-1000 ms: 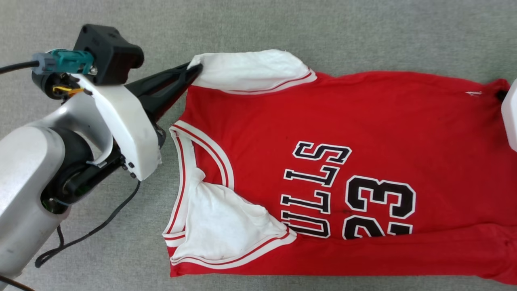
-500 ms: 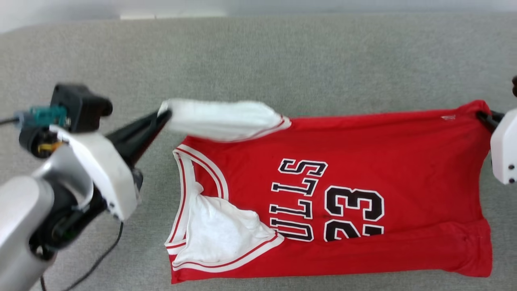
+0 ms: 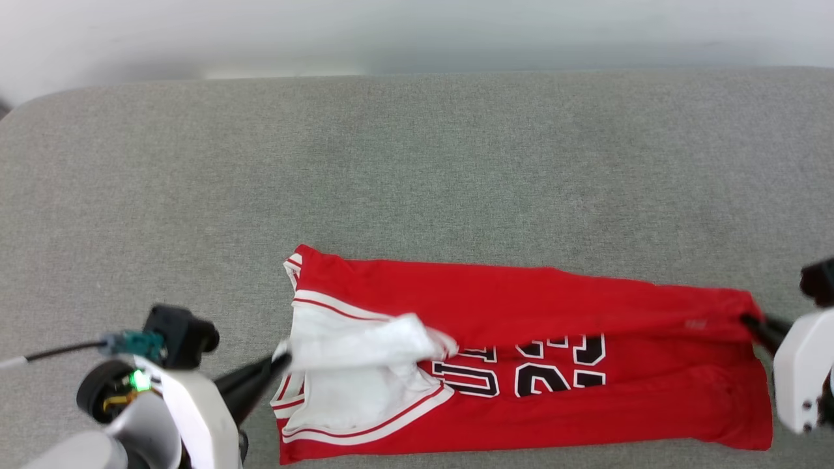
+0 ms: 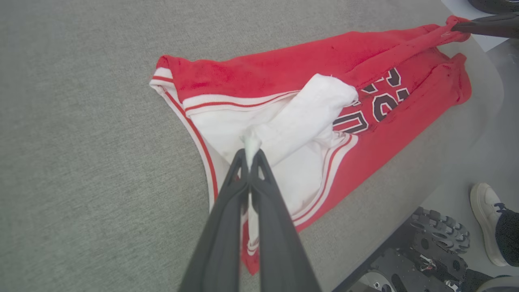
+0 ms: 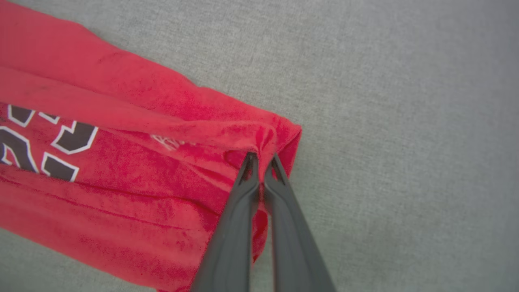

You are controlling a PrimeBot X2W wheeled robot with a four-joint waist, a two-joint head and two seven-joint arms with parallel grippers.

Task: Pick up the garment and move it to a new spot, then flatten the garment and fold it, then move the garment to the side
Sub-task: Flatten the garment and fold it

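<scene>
1. Shirt (image 3: 534, 299) lies on the grey pad (image 3: 417, 163), far edge folded over the lettering.
2. Left gripper (image 4: 251, 153) is pinched tight on a white sleeve.
3. Right gripper (image 5: 262, 157) is clamped on the red hem corner.

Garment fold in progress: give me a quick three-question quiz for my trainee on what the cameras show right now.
1. True or false: the left gripper is shut on a white sleeve of the garment.
2. Which part does the right gripper pinch? A) the collar B) a red corner at the hem end C) the black lettering
3. In the left wrist view, what pale thing shows low at the right edge?
Key: 1 true; 2 B; 3 a person's shoe.
</scene>
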